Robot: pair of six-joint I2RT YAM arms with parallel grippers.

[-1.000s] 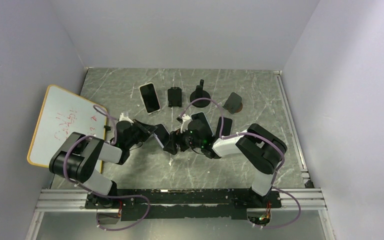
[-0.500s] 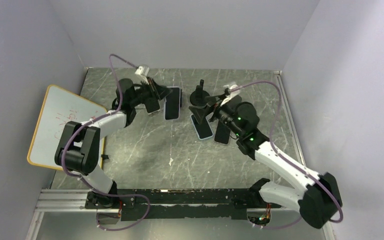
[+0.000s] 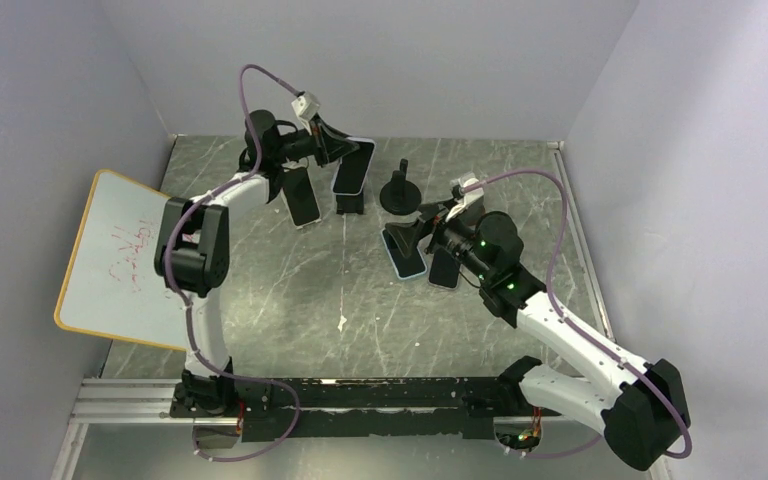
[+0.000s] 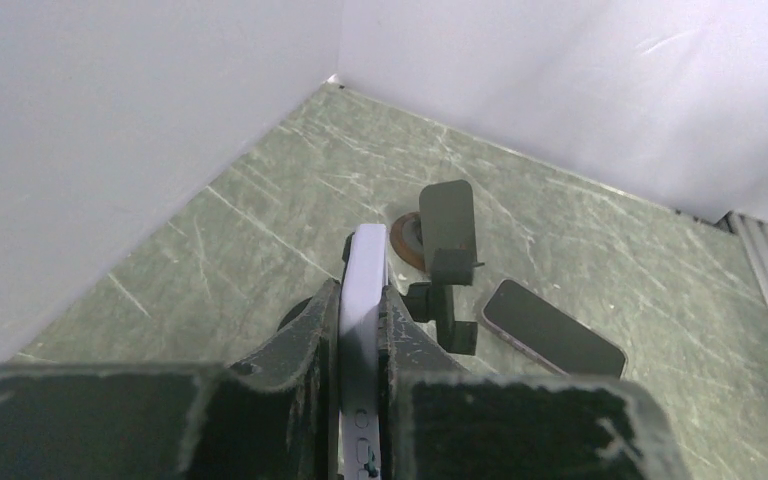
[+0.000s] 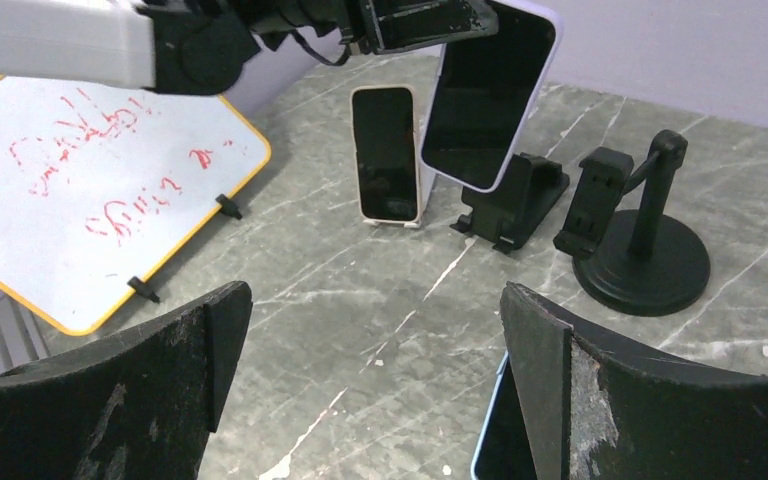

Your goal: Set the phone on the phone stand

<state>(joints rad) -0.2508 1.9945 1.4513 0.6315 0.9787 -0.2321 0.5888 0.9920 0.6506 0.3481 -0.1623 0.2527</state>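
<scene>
Phone (image 3: pixel 354 166), clenched in the left claw (image 3: pixel 333 151), should be lowered squarely into the stand (image 3: pixel 349 204) beneath; the right claw (image 3: pixel 415 233) is released

- Back wall (image 3: pixel 380 60): plain pale grey-lilac, across top of the top view.
- Left wall (image 3: pixel 40 100) and right wall (image 3: pixel 700 150): same colour, closing in both sides.
- Table (image 3: pixel 290 300): grey-green marble look, white veins and scuffs.
- Whiteboard (image 3: pixel 110 260): centre left, orange rim, red scribbles, propped tilted on small black feet by the left wall.
- Metal rail (image 3: pixel 120 402) along the table's bottom edge; second rail (image 3: pixel 582 240) up its right edge.
- Light: even, soft, faint shadows.
</scene>
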